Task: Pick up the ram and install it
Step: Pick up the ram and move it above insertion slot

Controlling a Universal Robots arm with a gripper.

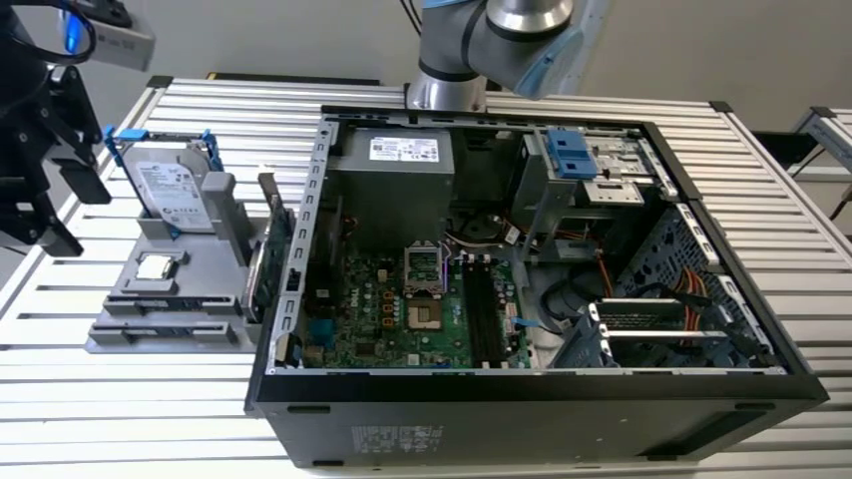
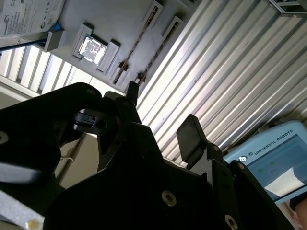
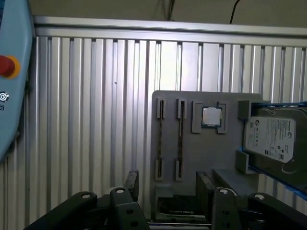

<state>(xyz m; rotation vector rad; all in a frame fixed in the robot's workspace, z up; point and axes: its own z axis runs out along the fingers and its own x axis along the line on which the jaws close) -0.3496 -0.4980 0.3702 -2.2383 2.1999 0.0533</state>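
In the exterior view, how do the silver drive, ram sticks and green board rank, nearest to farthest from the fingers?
1. Silver drive, on the tray, beside the gripper at the exterior view's left.
2. Ram sticks, at the tray's front edge.
3. Green board, inside the case.

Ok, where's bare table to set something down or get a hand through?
Bare table slats lie at the exterior view's lower left, past the grey holder, and at its right, beyond the computer case. Crowded: a card stands close beside the case wall, with drive and chip alongside.
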